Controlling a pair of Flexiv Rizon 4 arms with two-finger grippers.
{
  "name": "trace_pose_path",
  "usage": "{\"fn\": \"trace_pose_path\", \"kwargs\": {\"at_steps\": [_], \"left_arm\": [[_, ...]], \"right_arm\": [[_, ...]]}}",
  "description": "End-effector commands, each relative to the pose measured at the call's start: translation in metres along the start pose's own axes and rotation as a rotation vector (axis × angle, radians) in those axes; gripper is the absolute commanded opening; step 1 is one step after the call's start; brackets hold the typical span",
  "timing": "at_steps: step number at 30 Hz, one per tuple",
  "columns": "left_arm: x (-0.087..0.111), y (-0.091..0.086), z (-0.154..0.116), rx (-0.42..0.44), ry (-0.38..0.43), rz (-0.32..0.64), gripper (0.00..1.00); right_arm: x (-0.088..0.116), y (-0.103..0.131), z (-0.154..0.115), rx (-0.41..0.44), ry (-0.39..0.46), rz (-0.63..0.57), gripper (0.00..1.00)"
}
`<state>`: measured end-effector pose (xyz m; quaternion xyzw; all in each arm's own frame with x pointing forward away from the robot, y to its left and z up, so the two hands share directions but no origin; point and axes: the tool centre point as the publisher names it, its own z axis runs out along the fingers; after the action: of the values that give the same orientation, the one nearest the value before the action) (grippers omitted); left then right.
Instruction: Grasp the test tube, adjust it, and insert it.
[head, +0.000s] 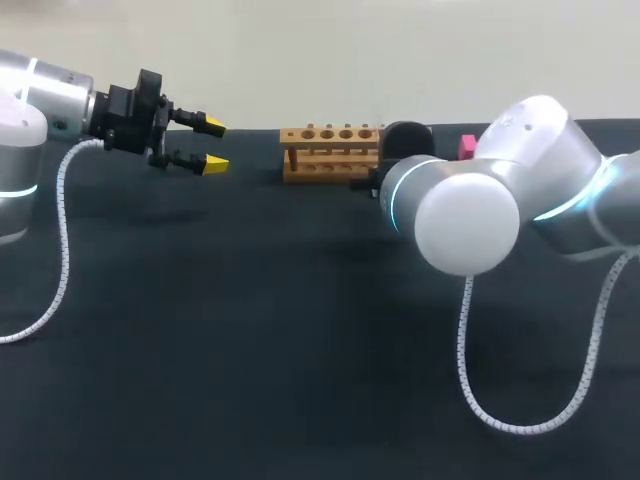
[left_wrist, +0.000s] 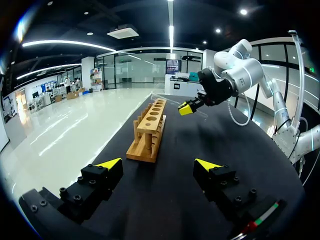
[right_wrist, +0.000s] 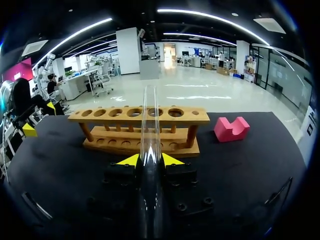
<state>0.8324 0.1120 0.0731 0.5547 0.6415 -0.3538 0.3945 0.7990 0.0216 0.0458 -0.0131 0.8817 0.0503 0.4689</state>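
Note:
A clear glass test tube (right_wrist: 150, 131) lies lengthwise between the yellow tips of my right gripper (right_wrist: 149, 160), which is shut on it. The tube points at the wooden rack (right_wrist: 107, 120) just ahead, a row of several empty holes. In the left wrist view the right gripper (left_wrist: 186, 108) hangs beside the rack's (left_wrist: 145, 150) far end. The head view hides it behind my right arm's elbow (head: 465, 215). My left gripper (head: 212, 145) hovers open and empty, to the left of the rack (head: 330, 168).
A pink notched block (right_wrist: 231, 128) sits to the right of the rack, near the back edge (head: 467, 147). The black table (head: 250, 330) stretches wide in front. White cables hang from both arms.

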Motion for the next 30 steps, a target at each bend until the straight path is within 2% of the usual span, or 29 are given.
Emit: {"fn": "trace_pose_path", "kwargs": {"at_steps": [1,18,30], "left_arm": [[0.001,0.001,0.0,0.001,-0.002,0.003,1.0],[0.001,0.001,0.0,0.001,-0.002,0.003,1.0],[0.001,0.001,0.0,0.001,-0.002,0.003,1.0]], "right_arm": [[0.002,0.002,0.007,-0.003,0.022,-0.002,0.0],[0.005,-0.001,0.013,-0.019,0.055,0.007,0.0],[-0.016,-0.005,-0.01,0.058,0.041,0.037,0.0]]}}
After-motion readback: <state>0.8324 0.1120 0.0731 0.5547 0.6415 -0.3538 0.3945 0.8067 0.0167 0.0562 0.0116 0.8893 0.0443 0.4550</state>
